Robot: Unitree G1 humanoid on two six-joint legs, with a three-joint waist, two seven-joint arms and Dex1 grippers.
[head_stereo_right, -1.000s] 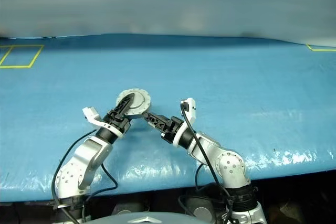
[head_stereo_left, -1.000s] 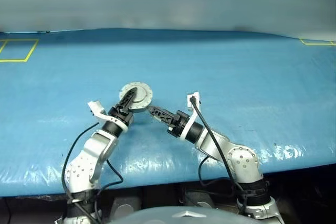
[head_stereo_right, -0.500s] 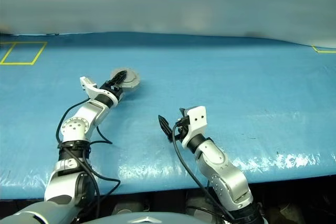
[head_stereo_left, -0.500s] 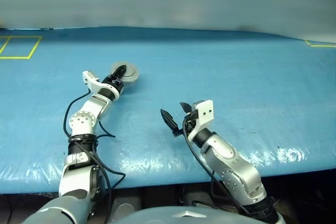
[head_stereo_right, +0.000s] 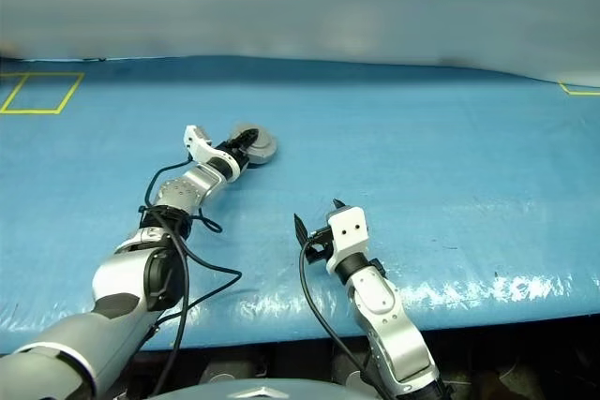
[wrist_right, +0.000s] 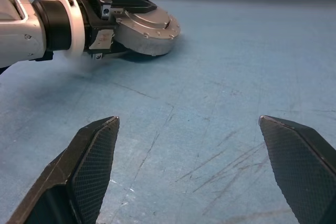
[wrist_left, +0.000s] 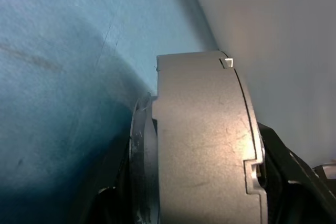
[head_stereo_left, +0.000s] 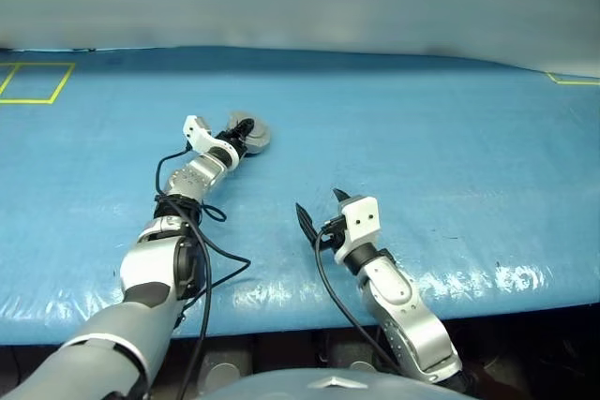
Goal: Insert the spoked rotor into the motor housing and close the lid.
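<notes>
Nearest the camera, the right tool (head_stereo_left: 321,215) hangs just above the blue surface (head_stereo_left: 450,156), its two black fingers (wrist_right: 92,156) spread wide apart with nothing between them. A white block sits on the wrist behind it, and a black cable runs back along the silver forearm. In the right wrist view the two textured fingertips frame a bare, scuffed patch of the blue covering.

Farther out and to the left, the left arm reaches forward across the surface, with a black cable looped beside it. The left tool (head_stereo_left: 242,135) is closed on the round grey assembly (head_stereo_left: 255,134), taken here to be the motor housing with the lid on it. The right wrist view shows one black finger lying across the top face of the assembly, whose pale grey rim carries small screws. The assembly sits tilted at or just above the surface; whether it touches the surface cannot be told. In the left wrist view the plain grey side wall of the assembly (wrist_left: 205,145) appears edge-on, with a seam and small notches along one edge, and black finger parts show on both sides of it.

The spoked rotor cannot be made out.

Farthest away, yellow tape outlines (head_stereo_left: 33,81) mark the far left corner of the surface, and another (head_stereo_left: 572,78) marks the far right edge.
</notes>
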